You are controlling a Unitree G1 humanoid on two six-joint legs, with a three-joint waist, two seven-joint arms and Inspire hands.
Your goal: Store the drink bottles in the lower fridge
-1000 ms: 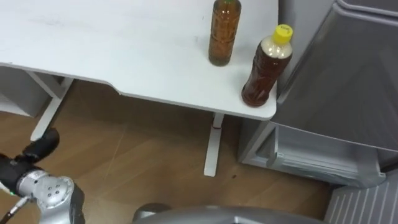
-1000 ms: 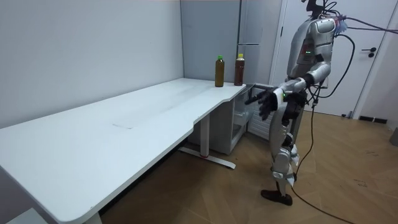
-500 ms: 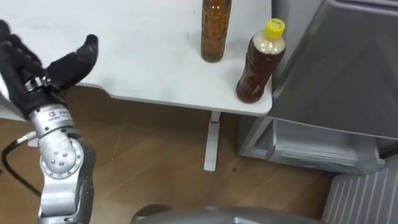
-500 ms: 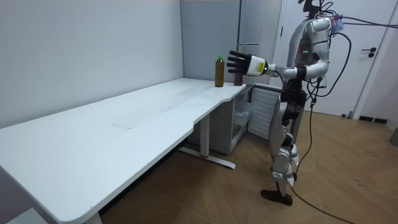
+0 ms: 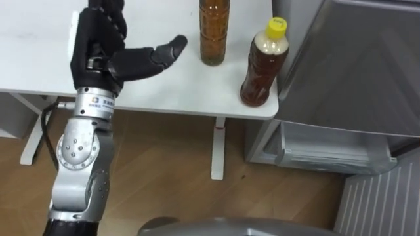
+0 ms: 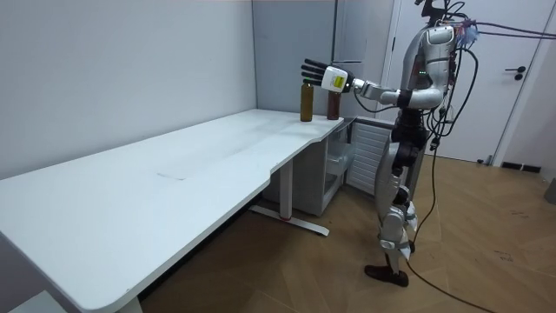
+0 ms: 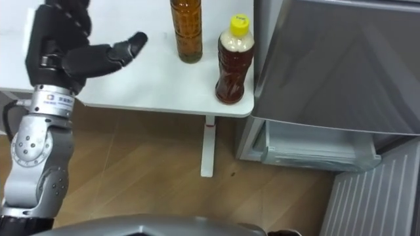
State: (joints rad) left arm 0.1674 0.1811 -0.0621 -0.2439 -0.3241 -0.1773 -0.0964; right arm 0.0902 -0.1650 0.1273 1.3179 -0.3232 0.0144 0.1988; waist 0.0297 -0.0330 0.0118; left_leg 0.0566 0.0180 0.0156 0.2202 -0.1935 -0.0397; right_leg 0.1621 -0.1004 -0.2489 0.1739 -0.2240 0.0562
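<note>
The left hand (image 5: 98,46) has risen and moved in over the white table (image 5: 39,72), nearer the two drinks. Its fingers are straight and spread, empty, the thumb pointing toward the tall bottle (image 5: 214,33). The yellow-capped bottle (image 5: 260,65) stands at the table's corner, just beside the fridge (image 5: 354,65). The room view adds the robot upright, arm outstretched.

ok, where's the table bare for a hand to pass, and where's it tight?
Bare: the white tabletop left of both bottles, around the left hand. Tight: the right corner, yellow-capped bottle near the edge by the fridge, second bottle just left.
</note>
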